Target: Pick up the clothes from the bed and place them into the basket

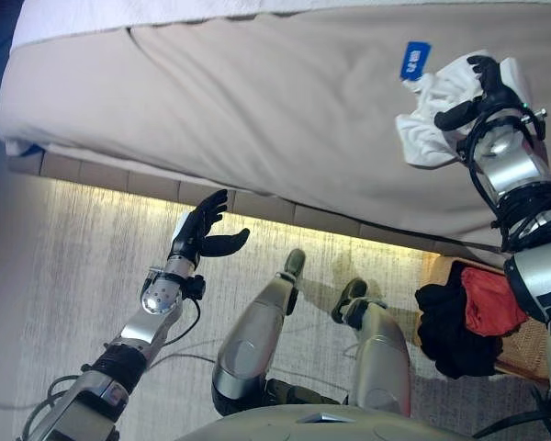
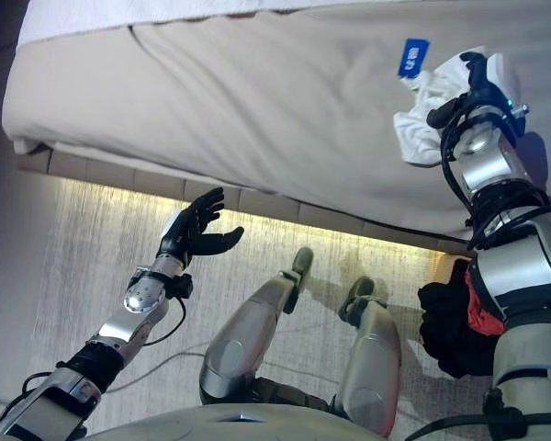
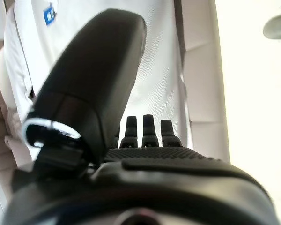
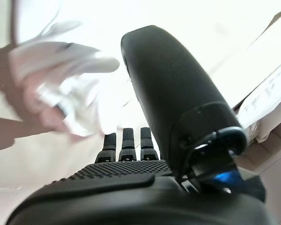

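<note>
Right hand open at white garment over bed, blue label unreadable, left hand relaxed

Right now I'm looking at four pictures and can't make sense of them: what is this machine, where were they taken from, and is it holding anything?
It is a humanoid robot with two silver arms ending in dark hands. The two wide pictures come from cameras in its head, looking down, so you see its own arms. The two dark close-ups come from cameras on its wrists; the black shapes are thumb and fingers.

In front lies a bed with a beige cover. The right hand is at a crumpled white cloth on the bed, its fingers above the cloth; the hand is open, not gripping it. The left hand is open, holding nothing, above the floor beside the bed.

Lower right stands a basket already holding black clothes and a red garment.
</note>
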### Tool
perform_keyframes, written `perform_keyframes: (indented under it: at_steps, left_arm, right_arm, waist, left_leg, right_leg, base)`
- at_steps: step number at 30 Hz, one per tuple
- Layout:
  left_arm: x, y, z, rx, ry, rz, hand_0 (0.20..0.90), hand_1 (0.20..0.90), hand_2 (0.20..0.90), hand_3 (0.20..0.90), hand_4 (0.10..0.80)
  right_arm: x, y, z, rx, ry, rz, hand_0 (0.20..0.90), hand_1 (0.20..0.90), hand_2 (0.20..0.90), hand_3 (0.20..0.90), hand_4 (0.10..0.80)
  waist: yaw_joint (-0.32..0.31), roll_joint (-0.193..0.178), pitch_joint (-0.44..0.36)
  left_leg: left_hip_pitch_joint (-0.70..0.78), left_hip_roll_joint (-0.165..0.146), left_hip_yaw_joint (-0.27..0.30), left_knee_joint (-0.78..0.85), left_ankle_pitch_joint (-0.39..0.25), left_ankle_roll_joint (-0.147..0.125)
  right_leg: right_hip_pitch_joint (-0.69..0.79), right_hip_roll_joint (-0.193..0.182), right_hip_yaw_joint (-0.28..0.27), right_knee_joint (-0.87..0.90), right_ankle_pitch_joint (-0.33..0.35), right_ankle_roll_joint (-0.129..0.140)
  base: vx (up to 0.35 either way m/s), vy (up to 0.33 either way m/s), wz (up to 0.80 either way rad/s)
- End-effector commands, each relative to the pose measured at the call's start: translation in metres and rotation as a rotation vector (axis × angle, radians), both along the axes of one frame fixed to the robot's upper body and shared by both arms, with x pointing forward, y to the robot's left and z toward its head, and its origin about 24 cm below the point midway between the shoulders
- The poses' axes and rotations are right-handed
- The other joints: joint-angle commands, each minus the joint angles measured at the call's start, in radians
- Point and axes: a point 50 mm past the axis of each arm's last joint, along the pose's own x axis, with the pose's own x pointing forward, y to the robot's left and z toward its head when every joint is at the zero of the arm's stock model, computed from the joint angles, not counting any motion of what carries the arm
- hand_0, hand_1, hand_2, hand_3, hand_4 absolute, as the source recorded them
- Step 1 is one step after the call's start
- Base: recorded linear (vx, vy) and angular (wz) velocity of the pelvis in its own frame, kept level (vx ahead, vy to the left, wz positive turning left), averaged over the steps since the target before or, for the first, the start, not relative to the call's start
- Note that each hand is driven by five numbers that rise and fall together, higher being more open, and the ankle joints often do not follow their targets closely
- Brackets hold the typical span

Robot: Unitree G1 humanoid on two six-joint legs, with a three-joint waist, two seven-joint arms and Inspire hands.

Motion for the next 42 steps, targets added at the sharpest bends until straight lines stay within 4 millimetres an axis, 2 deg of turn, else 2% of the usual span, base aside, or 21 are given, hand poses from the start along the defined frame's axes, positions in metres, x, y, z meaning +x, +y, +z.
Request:
perform_keyframes:
  at_steps: [1,6,9,14,15,19,21,22,23,24,29,33,38,42]
  left_arm:
    - [-0.005,-0.002,0.047,-0.043,-0.256,-0.067,0.900,0.900,0.900,0.900,0.800]
    - [-0.013,-0.003,0.053,-0.063,-0.286,-0.084,0.900,0.900,0.900,0.900,0.800]
    - [-0.017,0.002,0.059,-0.089,-0.314,-0.056,0.900,0.900,0.900,0.900,0.800]
    - [-0.022,0.007,0.062,-0.129,-0.318,-0.035,0.900,0.900,0.900,0.900,0.800]
    - [-0.023,0.009,0.063,-0.125,-0.321,-0.033,0.900,0.900,0.900,0.900,0.800]
    - [-0.026,0.013,0.067,-0.119,-0.326,-0.047,0.900,0.900,0.900,0.900,0.800]
    - [-0.027,0.014,0.069,-0.115,-0.334,-0.053,0.900,0.900,0.900,0.900,0.800]
    - [-0.028,0.013,0.070,-0.111,-0.342,-0.060,0.900,0.900,0.900,0.900,0.800]
    - [-0.028,0.012,0.072,-0.108,-0.345,-0.061,0.900,0.900,0.900,0.900,0.800]
    - [-0.029,0.013,0.072,-0.108,-0.346,-0.061,0.900,0.900,0.900,0.900,0.800]
    - [-0.030,0.013,0.072,-0.099,-0.342,-0.063,0.900,0.900,0.900,0.900,0.800]
    - [-0.031,0.013,0.072,-0.105,-0.351,-0.049,0.900,0.900,0.900,0.900,0.800]
    - [-0.026,0.008,0.071,-0.103,-0.341,-0.043,0.900,0.900,0.900,0.900,0.800]
    - [-0.019,0.003,0.068,-0.088,-0.310,-0.048,0.900,0.900,0.900,0.900,0.800]
  right_arm:
    - [-0.009,-0.005,0.071,-0.096,-0.194,-0.053,0.900,0.900,0.900,0.900,0.800]
    - [-0.014,-0.018,0.077,-0.070,-0.153,-0.121,0.900,0.900,0.900,0.900,0.800]
    - [-0.022,-0.037,0.081,-0.129,-0.058,-0.251,0.900,0.900,0.900,0.900,0.800]
    - [-0.043,-0.067,0.086,-0.363,0.211,-0.491,0.900,0.900,0.900,0.900,0.800]
    - [-0.048,-0.072,0.089,-0.416,0.315,-0.542,0.900,0.900,0.900,0.900,0.800]
    - [-0.060,-0.084,0.088,-0.486,0.523,-0.653,0.900,0.900,0.900,0.900,0.800]
    - [-0.062,-0.086,0.089,-0.514,0.552,-0.678,0.900,0.900,0.900,0.900,0.800]
    - [-0.065,-0.088,0.090,-0.530,0.580,-0.703,0.799,0.799,0.799,0.782,0.682]
    - [-0.067,-0.091,0.090,-0.534,0.581,-0.723,0.632,0.632,0.632,0.587,0.487]
    - [-0.068,-0.092,0.091,-0.539,0.562,-0.733,0.300,0.300,0.300,0.200,0.100]
    - [-0.074,-0.097,0.099,-0.547,0.418,-0.756,0.300,0.300,0.300,0.200,0.100]
    - [-0.073,-0.100,0.092,-0.473,0.251,-0.707,0.300,0.300,0.300,0.200,0.100]
    - [-0.069,-0.100,0.087,-0.400,0.123,-0.613,0.300,0.300,0.300,0.200,0.100]
    - [-0.073,-0.103,0.093,-0.342,0.005,-0.558,0.300,0.300,0.300,0.200,0.100]
  waist:
    - [0.016,0.016,-0.035]
    - [0.033,0.032,-0.035]
    - [0.041,0.045,-0.035]
    - [0.056,0.055,-0.035]
    - [0.059,0.054,-0.035]
    - [0.064,0.045,-0.035]
    - [0.066,0.043,-0.035]
    - [0.070,0.042,-0.035]
    - [0.071,0.042,-0.035]
    - [0.073,0.042,-0.035]
    - [0.068,0.043,-0.035]
    - [0.049,0.030,-0.035]
    - [0.020,0.001,-0.035]
    - [-0.007,-0.028,-0.036]
  left_leg:
    - [-0.127,-0.019,0.008,0.106,-0.120,0.030]
    - [-0.237,-0.035,0.003,0.198,-0.140,0.043]
    - [-0.330,-0.037,0.015,0.280,-0.161,0.057]
    - [-0.414,-0.041,0.020,0.344,-0.171,0.068]
    - [-0.426,-0.040,0.022,0.353,-0.172,0.070]
    - [-0.421,-0.032,0.025,0.350,-0.171,0.067]
    - [-0.416,-0.030,0.027,0.350,-0.172,0.066]
    - [-0.413,-0.028,0.028,0.353,-0.174,0.066]
    - [-0.410,-0.027,0.030,0.355,-0.175,0.067]
    - [-0.408,-0.026,0.031,0.357,-0.175,0.067]
    - [-0.394,-0.022,0.033,0.357,-0.177,0.061]
    - [-0.329,-0.002,0.045,0.324,-0.183,0.056]
    - [-0.197,0.021,0.059,0.251,-0.184,0.045]
    - [-0.049,0.038,0.070,0.163,-0.182,0.040]
  right_leg:
    - [-0.062,0.059,-0.015,0.126,-0.087,-0.040]
    - [-0.171,0.060,-0.012,0.200,-0.100,-0.047]
    - [-0.269,0.057,-0.002,0.271,-0.112,-0.052]
    - [-0.352,0.052,0.000,0.327,-0.117,-0.051]
    - [-0.363,0.053,-0.002,0.333,-0.117,-0.051]
    - [-0.357,0.061,-0.007,0.328,-0.115,-0.051]
    - [-0.347,0.061,-0.011,0.322,-0.113,-0.050]
    - [-0.342,0.059,-0.015,0.322,-0.112,-0.050]
    - [-0.336,0.057,-0.019,0.319,-0.111,-0.050]
    - [-0.333,0.057,-0.021,0.318,-0.109,-0.050]
    - [-0.318,0.056,-0.021,0.306,-0.101,-0.047]
    - [-0.254,0.064,-0.020,0.261,-0.094,-0.043]
    - [-0.118,0.071,-0.019,0.191,-0.092,-0.040]
    - [0.026,0.066,-0.011,0.094,-0.078,-0.029]
  base:
    - [-0.027,-0.033,0.29]
    - [-0.011,0.006,0.16]
    - [-0.037,0.015,0.11]
    - [-0.041,-0.022,0.13]
    - [-0.044,-0.024,0.22]
    - [-0.019,-0.010,0.05]
    - [-0.018,-0.022,-0.08]
    - [-0.021,-0.033,-0.07]
    - [-0.024,-0.036,0.06]
    - [-0.033,-0.036,0.22]
    - [-0.052,-0.008,-0.12]
    - [-0.050,0.032,-0.13]
    - [0.000,0.063,-0.14]
    - [0.033,0.063,-0.20]
